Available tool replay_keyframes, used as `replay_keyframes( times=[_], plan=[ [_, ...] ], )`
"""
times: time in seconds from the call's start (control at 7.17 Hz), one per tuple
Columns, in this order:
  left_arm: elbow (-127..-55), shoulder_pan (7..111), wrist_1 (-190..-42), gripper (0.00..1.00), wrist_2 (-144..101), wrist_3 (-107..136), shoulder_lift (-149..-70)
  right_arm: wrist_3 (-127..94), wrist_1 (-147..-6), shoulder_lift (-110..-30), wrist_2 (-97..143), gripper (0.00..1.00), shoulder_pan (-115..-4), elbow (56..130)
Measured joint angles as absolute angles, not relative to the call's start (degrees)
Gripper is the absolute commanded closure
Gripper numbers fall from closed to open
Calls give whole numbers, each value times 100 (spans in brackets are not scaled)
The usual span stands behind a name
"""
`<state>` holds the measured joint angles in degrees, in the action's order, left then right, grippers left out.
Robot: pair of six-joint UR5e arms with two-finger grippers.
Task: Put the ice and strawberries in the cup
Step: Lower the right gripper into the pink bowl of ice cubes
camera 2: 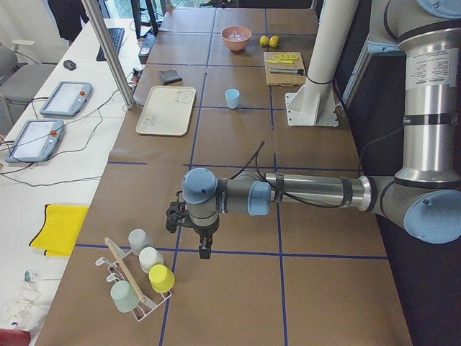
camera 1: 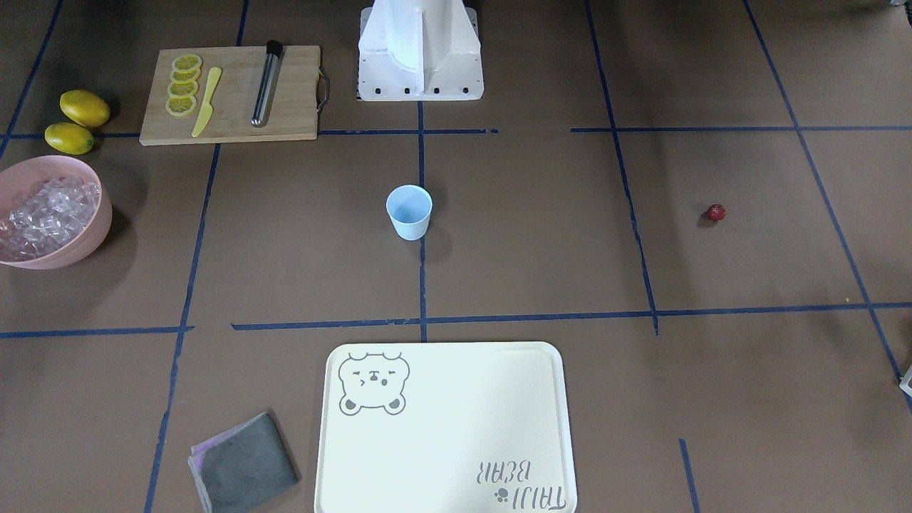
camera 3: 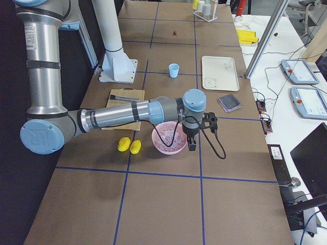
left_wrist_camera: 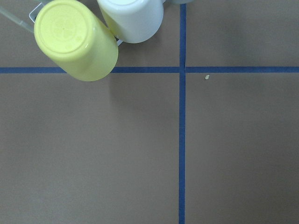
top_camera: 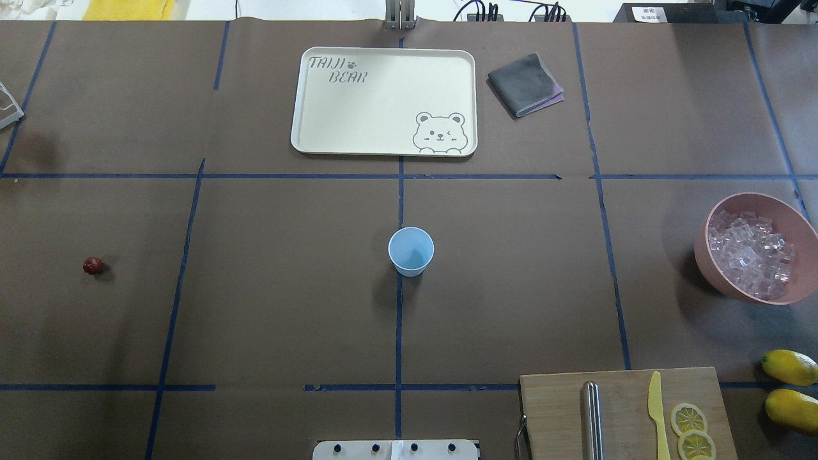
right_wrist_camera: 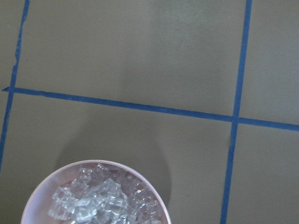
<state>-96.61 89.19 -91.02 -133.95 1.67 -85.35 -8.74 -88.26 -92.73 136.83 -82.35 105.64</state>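
The pink bowl (top_camera: 708,267) sits far out on my right side, and digging in close to its rim could tip or shove it. The pale-blue cup (top_camera: 411,251) stands upright and empty at the table's middle, well apart from bowl and berry. It looks light, so a knock from a finger at delivery could topple it. The ice cubes (top_camera: 754,252) heaped in the bowl are clear and probably slick, so one may slip out on the long carry to the cup. The strawberry (top_camera: 93,266) lies alone far out on my left, and being small and round it may roll if I close off-centre. My right arm (camera 3: 127,115) stretches out high above the table, with the right gripper (camera 3: 192,144) hanging just beside the bowl's edge, over bare table rather than ice. My left arm (camera 2: 310,191) reaches out likewise, with the left gripper (camera 2: 203,249) pointing down near a rack of upturned cups (camera 2: 133,288); its wrist view shows no strawberry. I cannot tell whether either gripper is wide or closed.
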Motion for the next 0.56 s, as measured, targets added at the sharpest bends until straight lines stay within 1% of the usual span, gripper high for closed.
replay_keyframes(
  times=[0.14,0.56],
  plan=[
    [-9657,8916,-9142,0,-13394,178,-8535,-1348,-8637,-9575,13655,6,-7953,10909],
    [-9658,8912,-9166,0,-13395,184,-8534,-2458,-8517,-10033,13398,8,-7061,11383]
  ],
)
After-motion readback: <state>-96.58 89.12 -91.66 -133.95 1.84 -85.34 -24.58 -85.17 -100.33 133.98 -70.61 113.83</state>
